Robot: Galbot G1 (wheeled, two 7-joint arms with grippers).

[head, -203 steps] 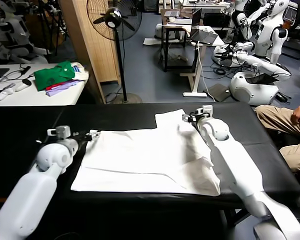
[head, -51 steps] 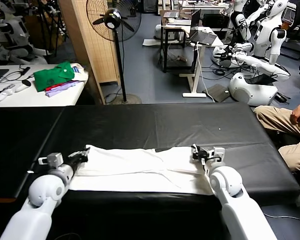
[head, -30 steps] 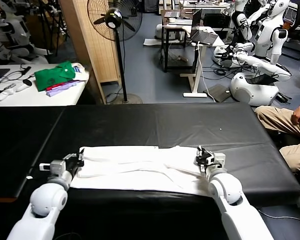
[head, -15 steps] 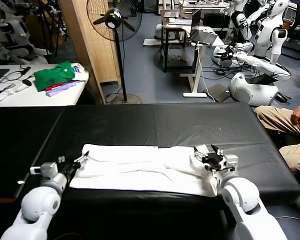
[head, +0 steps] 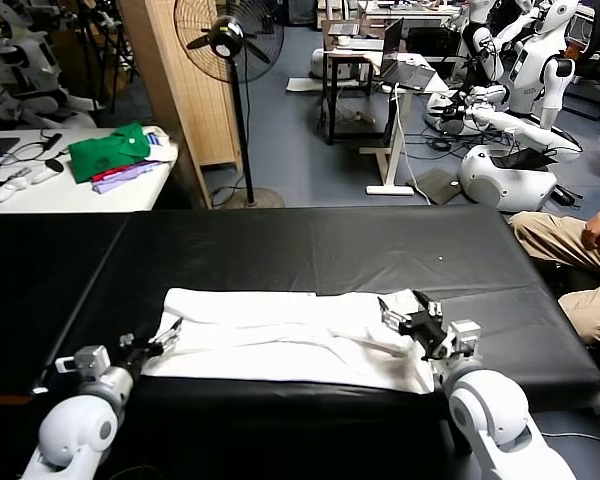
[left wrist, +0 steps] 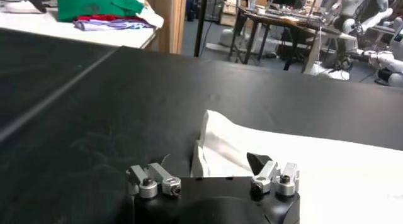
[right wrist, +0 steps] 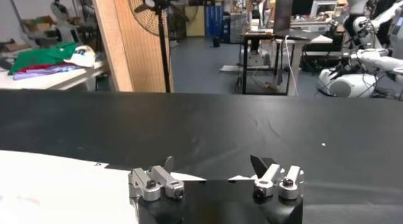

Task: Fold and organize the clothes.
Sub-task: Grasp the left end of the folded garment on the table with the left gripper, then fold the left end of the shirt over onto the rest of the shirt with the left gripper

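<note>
Nearest the robot, the left gripper (head: 152,343) sits low at the near left corner of the black table (head: 310,245), its jaws spread wide with nothing between them; its fingertips reach just to the left end of the white T-shirt (head: 280,335), and whether they touch the cloth cannot be told. From the left wrist view the gripper (left wrist: 213,176) shows both fingers apart, and the shirt (left wrist: 302,165) lies beyond them, its end raised in a small fold off the table (left wrist: 94,106).

The right gripper (head: 412,318) hovers over the right end of the shirt, jaws likewise wide apart and holding nothing. In the right wrist view its fingers (right wrist: 214,172) stand open above the shirt's edge (right wrist: 56,181), with bare black table (right wrist: 252,128) beyond. Both arms are cut off by the lower edge of the head view.

The shirt lies folded into a long flat band across the near part of the table, running left to right; only plain white cloth shows, and how many layers lie under it cannot be made out.

Farther off on the left, a white side table (head: 40,185) carries a green folded garment (head: 108,150) on top of a purple one (head: 125,175), mostly hidden beneath it. Beyond stand a fan (head: 228,40) and a wooden panel (head: 170,90)
</note>
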